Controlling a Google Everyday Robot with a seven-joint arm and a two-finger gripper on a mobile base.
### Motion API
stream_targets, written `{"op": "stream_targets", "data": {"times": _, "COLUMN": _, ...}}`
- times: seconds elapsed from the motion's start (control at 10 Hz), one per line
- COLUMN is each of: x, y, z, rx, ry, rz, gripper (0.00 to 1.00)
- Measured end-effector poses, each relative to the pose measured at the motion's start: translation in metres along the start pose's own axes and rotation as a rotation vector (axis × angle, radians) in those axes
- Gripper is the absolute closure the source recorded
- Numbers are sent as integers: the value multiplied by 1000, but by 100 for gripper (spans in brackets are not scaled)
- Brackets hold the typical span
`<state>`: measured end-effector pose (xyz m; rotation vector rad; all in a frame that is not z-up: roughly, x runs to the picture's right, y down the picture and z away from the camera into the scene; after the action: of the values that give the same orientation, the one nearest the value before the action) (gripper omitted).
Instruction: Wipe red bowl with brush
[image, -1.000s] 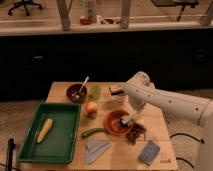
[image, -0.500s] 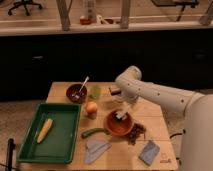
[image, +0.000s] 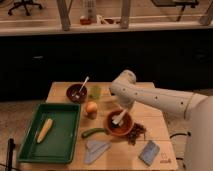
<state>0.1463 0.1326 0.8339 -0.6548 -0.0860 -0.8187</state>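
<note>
The red bowl (image: 119, 125) sits on the wooden table (image: 150, 107), right of centre. My gripper (image: 122, 113) reaches down from the white arm (image: 150, 97) into the bowl. It is shut on the brush (image: 119, 119), whose pale handle slants into the bowl with its dark head low against the inside. The arm hides only a little of the bowl's far rim.
A dark maroon bowl with a white spoon (image: 77, 93), a green cup (image: 95, 91) and an orange fruit (image: 91, 108) lie to the left. A green tray (image: 62, 145) holds a corn cob (image: 44, 130). A green vegetable (image: 94, 132), grey cloth (image: 96, 148), blue sponge (image: 149, 152) and dark cluster (image: 137, 132) lie in front.
The arm's upper part has swung left over the table. The gripper has stayed in the red bowl, shifting slightly left with the brush.
</note>
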Motion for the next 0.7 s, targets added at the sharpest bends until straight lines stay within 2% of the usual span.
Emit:
{"op": "stream_targets", "data": {"times": 0.3, "x": 21, "y": 39, "z": 1, "rx": 3, "ry": 0, "rz": 39, "gripper": 100}}
{"op": "stream_targets", "data": {"times": 0.7, "x": 22, "y": 42, "z": -2, "rx": 8, "ry": -1, "rz": 54, "gripper": 100}}
